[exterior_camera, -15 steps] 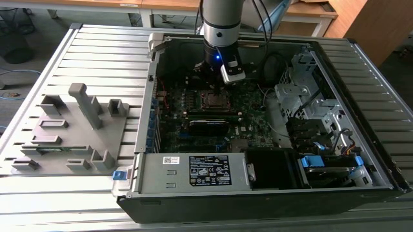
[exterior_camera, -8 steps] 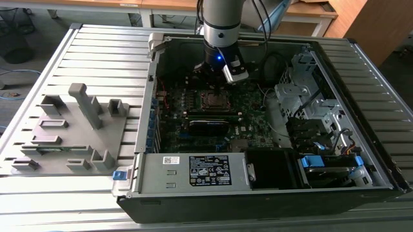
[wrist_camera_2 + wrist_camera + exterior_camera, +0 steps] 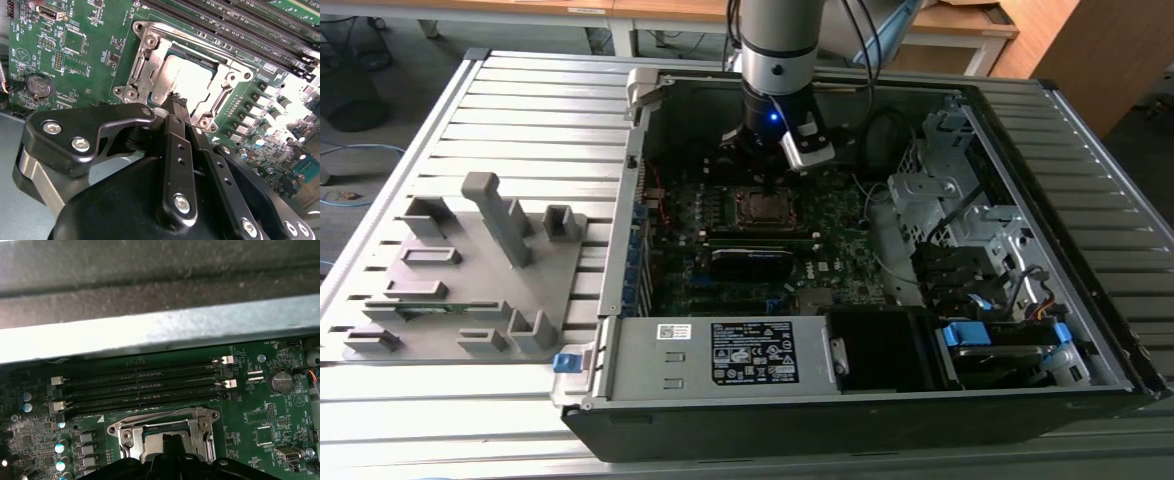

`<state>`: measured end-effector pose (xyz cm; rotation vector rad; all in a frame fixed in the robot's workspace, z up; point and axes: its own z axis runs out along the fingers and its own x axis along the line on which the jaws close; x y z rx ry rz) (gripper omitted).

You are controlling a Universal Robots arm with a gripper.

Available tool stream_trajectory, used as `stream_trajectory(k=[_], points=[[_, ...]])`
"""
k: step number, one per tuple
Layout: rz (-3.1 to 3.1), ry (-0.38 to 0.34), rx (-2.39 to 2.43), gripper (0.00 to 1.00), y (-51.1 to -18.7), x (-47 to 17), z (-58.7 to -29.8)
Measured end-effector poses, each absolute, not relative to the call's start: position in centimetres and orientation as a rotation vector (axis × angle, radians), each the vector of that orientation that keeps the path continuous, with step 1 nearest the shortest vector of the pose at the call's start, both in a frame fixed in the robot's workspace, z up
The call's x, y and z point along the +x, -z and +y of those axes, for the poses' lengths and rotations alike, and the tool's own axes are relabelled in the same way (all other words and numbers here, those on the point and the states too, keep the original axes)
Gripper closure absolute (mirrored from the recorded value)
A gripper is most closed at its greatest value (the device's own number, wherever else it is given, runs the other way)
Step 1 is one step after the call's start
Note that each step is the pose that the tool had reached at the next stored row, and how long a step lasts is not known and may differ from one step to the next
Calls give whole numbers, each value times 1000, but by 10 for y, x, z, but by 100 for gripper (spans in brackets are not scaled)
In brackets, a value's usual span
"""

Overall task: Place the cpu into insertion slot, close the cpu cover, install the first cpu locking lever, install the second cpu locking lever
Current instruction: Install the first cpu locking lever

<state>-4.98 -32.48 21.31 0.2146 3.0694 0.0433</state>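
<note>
A slatted grey table (image 3: 520, 110) carries an open computer case (image 3: 881, 400). In the exterior view the arm reaches down into it, its tool (image 3: 767, 150) hanging just above the insertion slot (image 3: 765, 207). In the second wrist view the tool's fingers (image 3: 176, 131) are pressed together, holding nothing, their tips over the cpu (image 3: 185, 80), which lies in the slot under the cpu cover (image 3: 150, 65). The first wrist view shows memory slots (image 3: 145, 385) beside the socket.

Grey slatted metal worktop (image 3: 520, 110), wooden desks (image 3: 961, 25) behind, grey floor with blue cable (image 3: 354, 150).
</note>
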Motion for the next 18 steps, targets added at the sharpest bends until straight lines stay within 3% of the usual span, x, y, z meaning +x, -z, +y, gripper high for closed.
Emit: stream_trajectory(k=[18], points=[[3084,-42,216,89,-215,-50,-325]])
